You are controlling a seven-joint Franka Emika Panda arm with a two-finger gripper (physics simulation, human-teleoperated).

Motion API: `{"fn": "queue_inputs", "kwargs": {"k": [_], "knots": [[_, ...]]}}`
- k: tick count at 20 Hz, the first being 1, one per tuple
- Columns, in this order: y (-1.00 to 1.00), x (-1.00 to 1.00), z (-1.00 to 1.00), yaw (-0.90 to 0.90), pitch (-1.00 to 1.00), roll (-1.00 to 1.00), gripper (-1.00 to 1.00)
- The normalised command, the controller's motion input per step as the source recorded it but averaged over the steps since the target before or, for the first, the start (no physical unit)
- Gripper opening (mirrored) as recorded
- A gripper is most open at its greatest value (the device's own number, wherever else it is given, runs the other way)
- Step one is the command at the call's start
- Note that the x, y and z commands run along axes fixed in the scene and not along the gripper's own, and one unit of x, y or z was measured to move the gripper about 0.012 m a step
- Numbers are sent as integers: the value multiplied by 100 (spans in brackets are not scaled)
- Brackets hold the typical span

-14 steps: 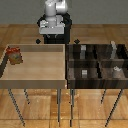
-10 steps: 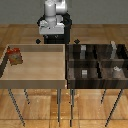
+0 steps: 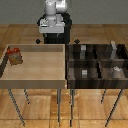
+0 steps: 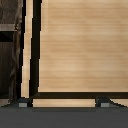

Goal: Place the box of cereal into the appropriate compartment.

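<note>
The box of cereal point(image 3: 15, 56), a small red-orange carton with a tan printed front, stands in the far corner of the pale wooden tray point(image 3: 35, 80) at the exterior view's left. Beside it at the right sits a dark compartmented tray point(image 3: 97, 62) holding small grey blocks point(image 3: 84, 73). The gripper point(image 4: 62, 102) hangs over smooth pale wood, its fingertips point(image 4: 22, 103) spread wide apart, empty.

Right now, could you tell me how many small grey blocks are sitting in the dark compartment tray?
4 grey blocks show in the dark tray: back compartments at and, front compartments at and. Dividers and low resolution may hide others.
</note>
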Motion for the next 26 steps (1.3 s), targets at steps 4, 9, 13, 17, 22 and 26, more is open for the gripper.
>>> {"fn": "queue_inputs", "kwargs": {"k": [4, 9, 13, 17, 22, 26], "knots": [[0, -50, 0, 0, 0, 0, 100], [0, -40, 0, 0, 0, 0, 100], [-75, 0, 0, 0, 0, 0, 100], [-100, 0, 0, 0, 0, 0, 100], [-100, 0, 0, 0, 0, 0, 100], [-100, 0, 0, 0, 0, 0, 100]]}}
